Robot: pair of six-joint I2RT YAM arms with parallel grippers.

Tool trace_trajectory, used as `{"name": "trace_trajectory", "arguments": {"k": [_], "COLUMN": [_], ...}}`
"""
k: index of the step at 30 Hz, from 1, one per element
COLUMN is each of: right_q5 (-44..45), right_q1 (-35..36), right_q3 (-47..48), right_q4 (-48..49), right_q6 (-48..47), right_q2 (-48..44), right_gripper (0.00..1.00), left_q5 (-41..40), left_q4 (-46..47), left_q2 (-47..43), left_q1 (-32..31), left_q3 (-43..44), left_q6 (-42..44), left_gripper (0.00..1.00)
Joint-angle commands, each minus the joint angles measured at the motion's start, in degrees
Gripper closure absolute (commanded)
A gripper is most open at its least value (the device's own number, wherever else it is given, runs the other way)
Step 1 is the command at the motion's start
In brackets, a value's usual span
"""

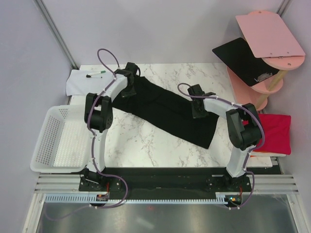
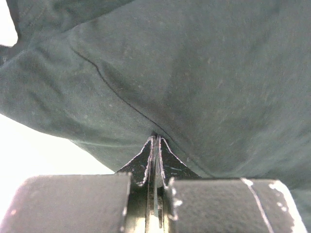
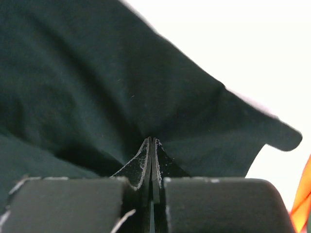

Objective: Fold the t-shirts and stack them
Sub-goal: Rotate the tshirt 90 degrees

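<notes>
The black t-shirt [image 1: 165,114] lies as a long band slanting across the marble table [image 1: 141,143], from the back left to the front right. My left gripper [image 1: 129,86] is shut on the cloth at its back left end; the left wrist view shows the closed tips [image 2: 155,137] pinching the dark fabric [image 2: 204,73]. My right gripper [image 1: 197,104] is shut on the shirt's far edge near its right end; the right wrist view shows its tips [image 3: 151,140] closed on the cloth [image 3: 87,82]. A folded crimson red shirt [image 1: 275,133] lies at the right. An orange edge [image 3: 303,194] shows in the right wrist view.
A white slotted basket [image 1: 57,141] stands at the table's left edge. A white paper sheet with a marker [image 1: 85,81] lies at the back left. A pink tiered shelf [image 1: 257,82] at the back right carries a flat black board [image 1: 240,57] and a pink clipboard [image 1: 269,34].
</notes>
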Motion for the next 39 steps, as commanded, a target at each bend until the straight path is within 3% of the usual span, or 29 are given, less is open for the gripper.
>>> {"name": "trace_trajectory", "arguments": {"k": [1, 9, 13, 17, 21, 27, 31, 39], "right_q5": [-6.7, -23.0, -28.9, -27.3, -21.5, -14.0, -18.3, -26.6], "right_q1": [2.8, 8.8, 10.4, 10.8, 10.8, 9.8, 8.9, 8.9], "right_q3": [-7.1, -17.6, -19.5, -18.8, -15.9, -9.0, 2.1, 29.1], "right_q4": [-7.6, -5.1, -3.9, -3.7, -2.4, 8.9, 14.8, 14.7], "right_q6": [1.5, 4.0, 4.4, 4.1, 2.7, 0.9, 0.7, -2.2], "right_q2": [-5.2, -14.9, -16.9, -21.0, -24.8, -22.7, -10.2, 12.1], "right_gripper": [1.0, 1.0, 1.0, 1.0, 1.0, 1.0, 1.0, 1.0], "left_q5": [2.9, 17.0, 20.5, 21.6, 22.1, 23.9, 22.8, 25.6], "left_q4": [-1.9, -2.1, -1.1, -0.5, 5.5, 8.4, 8.9, 16.0], "left_q2": [5.4, 14.5, 16.5, 14.2, 1.9, -18.9, -31.3, -51.4], "left_q1": [0.1, -1.9, -3.3, -3.9, -3.9, -4.0, -3.9, -7.7], "left_q3": [12.6, 26.8, 28.1, 25.6, 13.5, -1.8, -16.2, -50.0], "left_q6": [4.7, 6.5, 6.1, 3.9, 3.8, 4.1, 1.5, -7.6], "left_gripper": [0.98, 0.98, 0.98, 0.98, 0.98, 0.98, 0.98, 0.98]}}
